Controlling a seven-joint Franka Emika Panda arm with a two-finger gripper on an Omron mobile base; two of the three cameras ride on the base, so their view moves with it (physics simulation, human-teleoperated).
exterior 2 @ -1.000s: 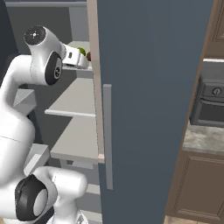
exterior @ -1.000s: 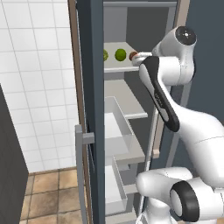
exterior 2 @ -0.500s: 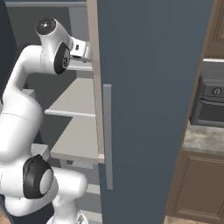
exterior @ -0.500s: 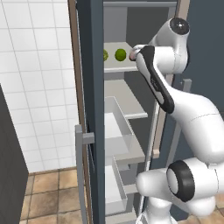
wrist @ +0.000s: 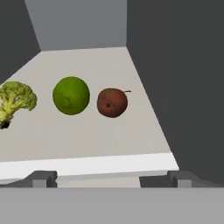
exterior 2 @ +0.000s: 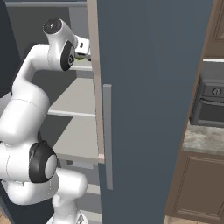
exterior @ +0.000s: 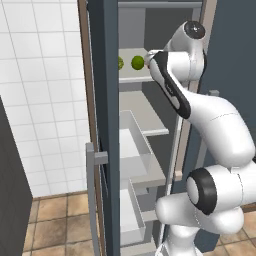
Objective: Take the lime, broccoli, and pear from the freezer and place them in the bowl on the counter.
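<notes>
Pale matte shelf (wrist: 109, 131): smooth lime (wrist: 71, 95), lumpy broccoli (wrist: 15, 100)

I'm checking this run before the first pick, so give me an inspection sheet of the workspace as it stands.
Surface: pale freezer shelf, white front edge, the three items resting on it.
Job's things: broccoli, lime and pear in a row, apart from each other; freezer door open.
Clutter: nothing seen.
Grippers: gripper open, empty, in front of the shelf edge, touching nothing.
Cables: nothing seen.
Surroundings: white wall tiles, white drawers below, oven beside the counter.
</notes>
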